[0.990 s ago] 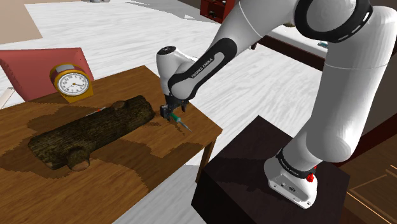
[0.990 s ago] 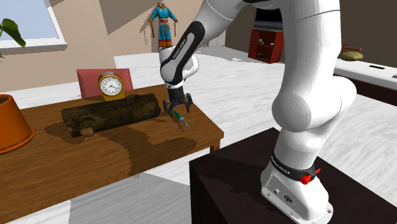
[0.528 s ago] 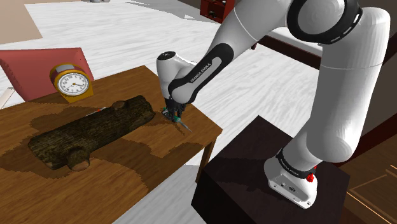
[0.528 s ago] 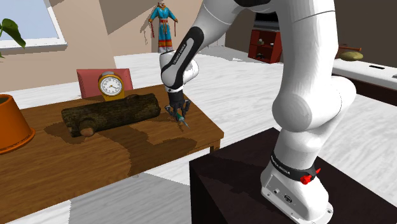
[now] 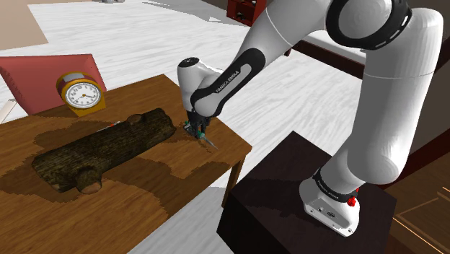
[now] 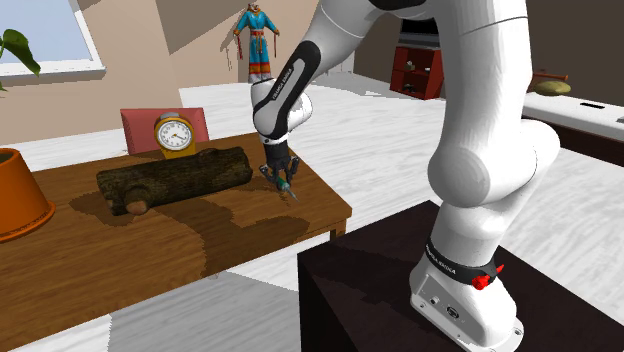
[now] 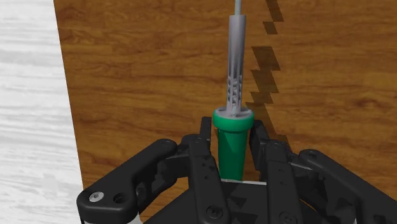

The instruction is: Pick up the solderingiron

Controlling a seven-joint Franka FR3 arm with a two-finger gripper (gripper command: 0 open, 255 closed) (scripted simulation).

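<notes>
The soldering iron [image 7: 232, 145] has a green handle and a grey metal shaft; its handle is clasped between the black fingers of my gripper [image 7: 233, 130]. In the shoulder view the gripper [image 5: 196, 128] stands low over the wooden table [image 5: 144, 184], near the corner closest to the stand. The soldering iron [image 5: 207, 140] pokes out beneath it, tip toward the table's edge. In the second exterior view the gripper [image 6: 279, 175] points straight down with the soldering iron [image 6: 289, 190] at its tips, close to the tabletop.
A dark log [image 5: 101, 148] lies across the table just beside the gripper. Behind it stand a yellow alarm clock [image 5: 81, 94] and a red pad [image 5: 40, 72]. An orange pot [image 6: 18, 195] sits at the table's far end. My dark stand [image 5: 303, 209] is past the table edge.
The gripper has come down a little onto the soldering iron and its fingers have gone from open to shut on the green handle. Over the last half second the arm has stayed about in place while the fingers closed.
</notes>
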